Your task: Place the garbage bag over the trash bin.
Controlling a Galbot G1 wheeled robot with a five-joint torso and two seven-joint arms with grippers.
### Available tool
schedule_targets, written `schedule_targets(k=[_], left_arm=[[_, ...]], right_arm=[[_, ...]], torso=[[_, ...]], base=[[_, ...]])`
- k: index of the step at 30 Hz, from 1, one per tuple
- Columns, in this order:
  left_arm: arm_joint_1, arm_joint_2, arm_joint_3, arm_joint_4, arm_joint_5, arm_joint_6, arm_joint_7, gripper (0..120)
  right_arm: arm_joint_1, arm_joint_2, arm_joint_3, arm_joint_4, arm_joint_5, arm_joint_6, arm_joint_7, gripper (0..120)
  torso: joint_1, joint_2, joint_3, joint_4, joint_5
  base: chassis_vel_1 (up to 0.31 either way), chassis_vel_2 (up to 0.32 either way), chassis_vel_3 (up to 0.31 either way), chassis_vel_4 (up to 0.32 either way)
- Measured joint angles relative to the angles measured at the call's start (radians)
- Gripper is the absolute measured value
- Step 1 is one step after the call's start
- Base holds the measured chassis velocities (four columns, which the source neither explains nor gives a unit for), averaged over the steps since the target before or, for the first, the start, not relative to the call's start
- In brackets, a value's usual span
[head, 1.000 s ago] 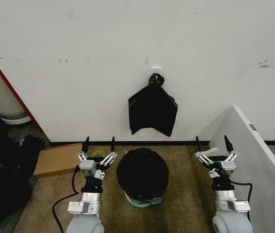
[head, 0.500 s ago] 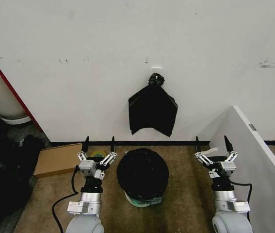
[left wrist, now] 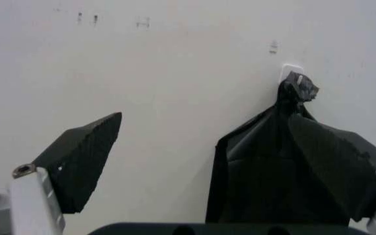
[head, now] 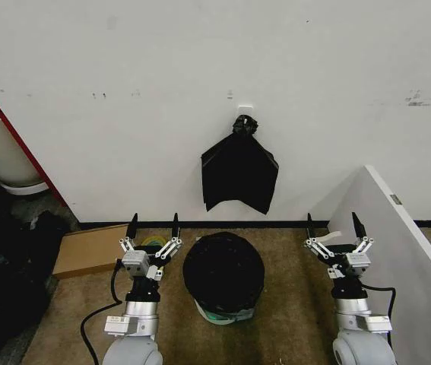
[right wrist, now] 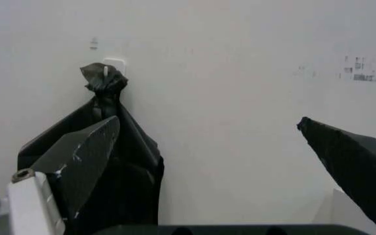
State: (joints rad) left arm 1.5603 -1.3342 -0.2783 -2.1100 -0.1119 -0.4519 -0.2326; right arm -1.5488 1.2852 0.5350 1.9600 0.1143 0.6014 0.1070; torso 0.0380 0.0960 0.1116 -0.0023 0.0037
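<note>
The garbage bag (head: 223,271), glossy black, covers the mouth and upper sides of the trash bin (head: 217,313), of which just a pale strip at the base shows. The bin stands on the brown floor between my two arms. My left gripper (head: 154,220) is held roughly level to the left of the bin, open, with nothing between its fingers. My right gripper (head: 331,219) is held roughly level to the bin's right, also open and holding nothing. In the wrist views the left gripper (left wrist: 205,116) and the right gripper (right wrist: 207,120) both point at the white wall, jaws wide apart.
A flat fan-shaped black bag (head: 239,172) with a knotted top hangs from a wall hook above the bin. A cardboard box (head: 90,249) lies at left, with dark clutter (head: 2,266) beyond it. A white slanted panel (head: 397,243) stands close beside my right arm.
</note>
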Motion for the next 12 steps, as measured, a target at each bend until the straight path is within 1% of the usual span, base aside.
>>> schedule_targets(k=[12], left_arm=[[0.0,0.0,0.0,0.0,0.001,0.0,-0.001,100]], right_arm=[[0.0,0.0,0.0,0.0,0.0,-0.001,0.001,100]], torso=[[0.0,0.0,0.0,0.0,0.0]], base=[[0.0,0.0,0.0,0.0]])
